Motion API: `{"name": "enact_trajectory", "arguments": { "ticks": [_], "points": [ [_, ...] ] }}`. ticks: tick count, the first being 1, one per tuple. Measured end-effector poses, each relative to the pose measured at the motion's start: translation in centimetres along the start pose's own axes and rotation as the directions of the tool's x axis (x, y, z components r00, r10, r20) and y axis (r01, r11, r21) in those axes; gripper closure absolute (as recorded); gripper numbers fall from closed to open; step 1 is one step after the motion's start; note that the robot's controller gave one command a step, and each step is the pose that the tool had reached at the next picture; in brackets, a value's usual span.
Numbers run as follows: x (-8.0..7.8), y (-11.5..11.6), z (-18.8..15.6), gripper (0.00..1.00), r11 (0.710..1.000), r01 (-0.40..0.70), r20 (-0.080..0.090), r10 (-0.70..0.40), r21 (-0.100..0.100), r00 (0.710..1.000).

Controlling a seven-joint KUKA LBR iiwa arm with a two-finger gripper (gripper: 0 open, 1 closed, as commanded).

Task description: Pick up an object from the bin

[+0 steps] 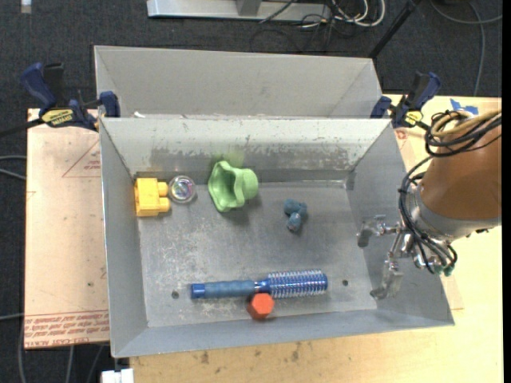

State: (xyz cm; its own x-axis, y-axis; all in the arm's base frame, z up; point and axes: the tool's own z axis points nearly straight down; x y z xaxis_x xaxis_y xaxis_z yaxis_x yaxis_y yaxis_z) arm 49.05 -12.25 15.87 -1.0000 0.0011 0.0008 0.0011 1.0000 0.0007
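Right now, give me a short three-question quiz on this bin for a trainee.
1. True or false: the claw holds the brush.
2. Which thing lies nearest the brush? A) yellow block B) red ball C) green cup
3. Fill in: between the yellow block and the green cup lies a small ____ disc.

Key
1. False: the claw is open and empty, at the right side of the bin, apart from the brush.
2. B
3. silver
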Motion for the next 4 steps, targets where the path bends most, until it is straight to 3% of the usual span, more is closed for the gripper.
{"name": "enact_trajectory", "arguments": {
  "ticks": [1,2,3,4],
  "points": [
    [-2.3,5.0,2.7,0.0,0.987,0.16,0.001,-0.16,-0.002,0.987],
    [-1.7,11.9,9.1,0.0,0.95,0.313,-0.002,-0.313,-0.004,0.95],
    [-1.8,11.6,8.9,1.0,0.951,0.309,0.001,-0.309,0.0,0.951],
    [-2.1,7.9,-2.9,1.0,0.96,0.28,0.01,-0.281,0.005,0.96]
  ]
}}
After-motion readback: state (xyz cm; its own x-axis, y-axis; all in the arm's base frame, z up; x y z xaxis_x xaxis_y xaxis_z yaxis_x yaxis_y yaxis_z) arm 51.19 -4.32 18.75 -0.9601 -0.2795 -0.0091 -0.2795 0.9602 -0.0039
